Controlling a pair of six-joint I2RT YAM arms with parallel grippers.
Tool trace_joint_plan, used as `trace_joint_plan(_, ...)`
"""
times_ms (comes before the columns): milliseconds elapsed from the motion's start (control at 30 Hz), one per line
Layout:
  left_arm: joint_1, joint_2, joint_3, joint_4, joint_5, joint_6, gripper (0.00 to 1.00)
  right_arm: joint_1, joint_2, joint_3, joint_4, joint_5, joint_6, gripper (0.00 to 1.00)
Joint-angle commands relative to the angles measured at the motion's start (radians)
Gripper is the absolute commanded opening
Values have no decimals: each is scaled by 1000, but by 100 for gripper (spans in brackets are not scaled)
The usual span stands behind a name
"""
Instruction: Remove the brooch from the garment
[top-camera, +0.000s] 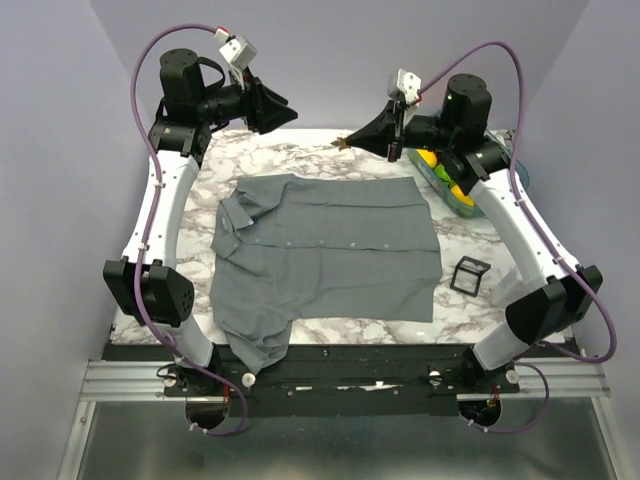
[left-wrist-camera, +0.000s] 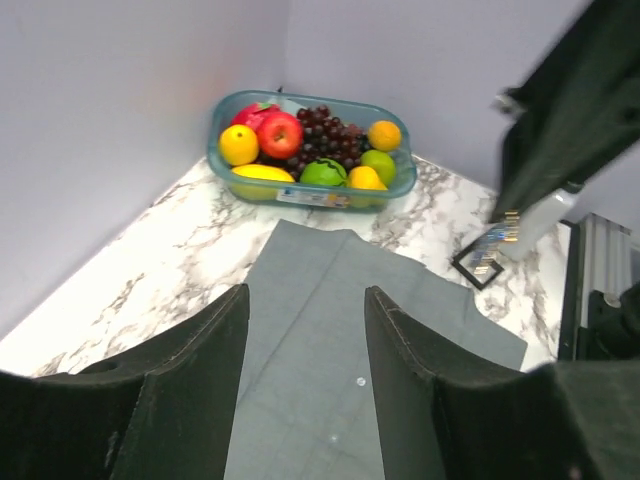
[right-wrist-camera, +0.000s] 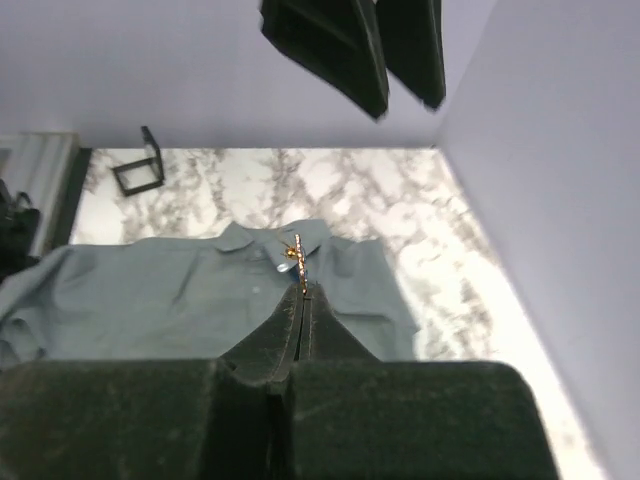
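Note:
The garment (top-camera: 330, 250), a grey button-up shirt, lies flat on the marble table, collar to the left. My right gripper (top-camera: 348, 141) hangs above the table's far edge, past the shirt, and is shut on the brooch (top-camera: 339, 144). In the right wrist view the brooch (right-wrist-camera: 297, 258) sticks out edge-on from the closed fingertips (right-wrist-camera: 303, 292), gold-rimmed and clear of the garment (right-wrist-camera: 200, 290) below. My left gripper (top-camera: 288, 115) is raised at the far left, open and empty. Its wrist view shows the fingers (left-wrist-camera: 200, 360) spread with the garment (left-wrist-camera: 310, 300) far beneath.
A clear tub of fruit (top-camera: 445, 180) stands at the far right, under the right arm. A black stand of two hinged open frames sits on the marble right of the shirt. One sleeve (top-camera: 255, 345) droops over the near table edge. Walls close in on three sides.

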Motion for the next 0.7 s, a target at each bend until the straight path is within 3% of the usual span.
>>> trace_joint_plan(0, -12, 11, 7, 5, -52, -17, 59, 16, -4, 10, 35, 118, -193, 1)
trace_joint_plan(100, -37, 39, 24, 40, -68, -63, 60, 16, -10, -14, 109, 119, -93, 1)
trace_joint_plan(333, -118, 100, 62, 220, -7, -221, 61, 16, 50, 67, 20, 85, -35, 1)
trace_joint_plan(667, -147, 114, 49, 248, 38, -235, 61, 13, 74, 93, 6, 93, 26, 1)
